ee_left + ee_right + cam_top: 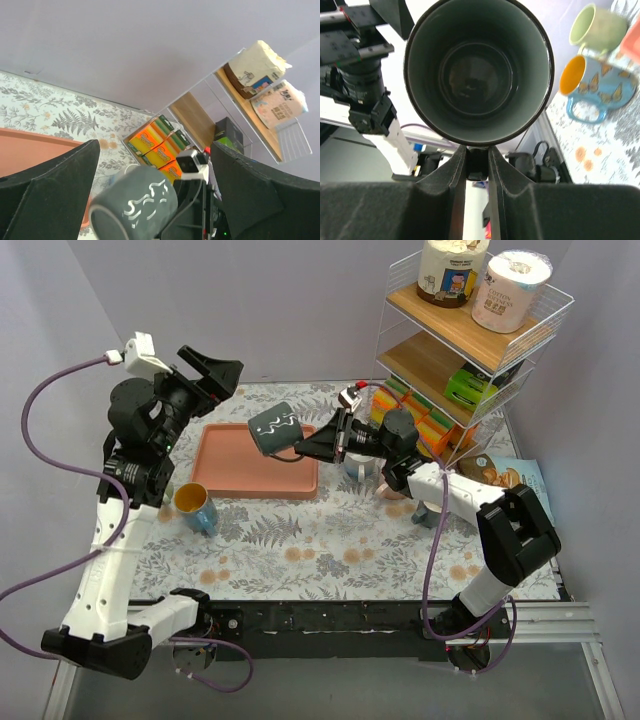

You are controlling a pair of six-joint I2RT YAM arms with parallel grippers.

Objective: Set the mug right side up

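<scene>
A dark grey mug (273,429) with a white squiggle hangs tilted in the air over the tray. My right gripper (299,450) is shut on its handle. The right wrist view looks straight into the mug's (477,70) empty mouth, with the handle pinched in the right gripper (476,155). My left gripper (215,375) is raised at the upper left, open and empty, a short way left of the mug. In the left wrist view the mug (135,207) shows low between the wide-apart fingers (50,190), untouched by them.
A salmon tray (240,468) lies under the mug. A blue mug with an orange inside (195,508) stands by the left arm. A pale mug (360,468) stands behind the right arm. A wire shelf rack (470,340), sponges (425,420) and a snack bag (505,475) fill the right side.
</scene>
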